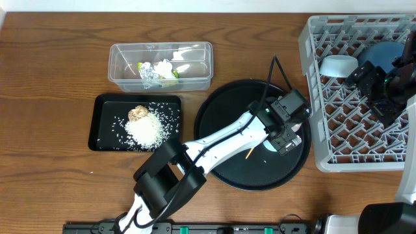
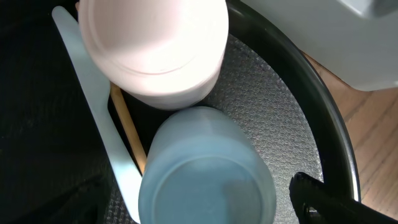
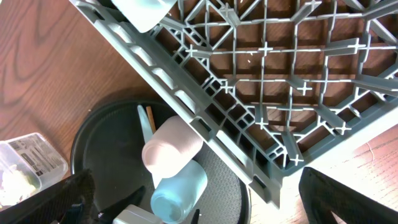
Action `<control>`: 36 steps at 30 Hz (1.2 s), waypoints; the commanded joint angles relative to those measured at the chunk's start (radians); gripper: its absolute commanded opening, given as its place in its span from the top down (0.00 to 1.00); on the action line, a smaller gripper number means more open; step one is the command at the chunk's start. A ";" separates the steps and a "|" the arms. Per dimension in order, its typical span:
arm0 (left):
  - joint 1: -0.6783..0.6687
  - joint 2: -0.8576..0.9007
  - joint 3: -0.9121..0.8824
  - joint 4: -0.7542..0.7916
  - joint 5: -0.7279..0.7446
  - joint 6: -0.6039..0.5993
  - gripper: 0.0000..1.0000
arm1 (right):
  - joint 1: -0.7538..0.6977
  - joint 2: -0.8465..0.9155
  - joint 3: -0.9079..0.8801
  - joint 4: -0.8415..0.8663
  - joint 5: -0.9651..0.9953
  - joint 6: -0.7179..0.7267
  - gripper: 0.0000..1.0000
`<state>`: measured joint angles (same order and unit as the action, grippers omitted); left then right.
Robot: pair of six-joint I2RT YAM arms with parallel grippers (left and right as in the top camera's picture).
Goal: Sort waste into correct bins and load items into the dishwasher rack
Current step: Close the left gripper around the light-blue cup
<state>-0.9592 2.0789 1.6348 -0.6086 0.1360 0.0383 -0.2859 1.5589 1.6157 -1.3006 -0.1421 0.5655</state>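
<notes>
Nearest the table's front edge, right of centre, is the round black tray. On it two cups lie on their sides and appear to touch: a pale pink cup and a pale blue cup. A light blue knife and a wooden stick lie beside them. The left gripper hangs over this group. Its jaws stand apart with the blue cup between them, and no clamp is evident.

Left of the round tray, the shallow black tray holds loose rice and a brown lump.

Along the right edge stands the grey rack. It holds a bowl and a blue plate toward its far side. The right gripper is above the rack's grid, jaws wide apart and holding nothing.

Farthest back, left of centre, the clear tub contains a yellow-green wrapper and a crumpled wad.
</notes>
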 commanded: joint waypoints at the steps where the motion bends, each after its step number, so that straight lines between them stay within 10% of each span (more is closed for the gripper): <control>1: 0.003 0.024 0.009 0.000 0.009 0.010 0.07 | -0.003 -0.003 0.007 -0.001 -0.001 -0.014 0.01; 36: 0.003 0.048 0.006 0.001 0.007 0.010 0.17 | -0.003 -0.003 0.007 -0.001 -0.001 -0.014 0.01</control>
<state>-0.9592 2.1250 1.6348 -0.6060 0.1360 0.0425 -0.2859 1.5589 1.6157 -1.3006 -0.1421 0.5655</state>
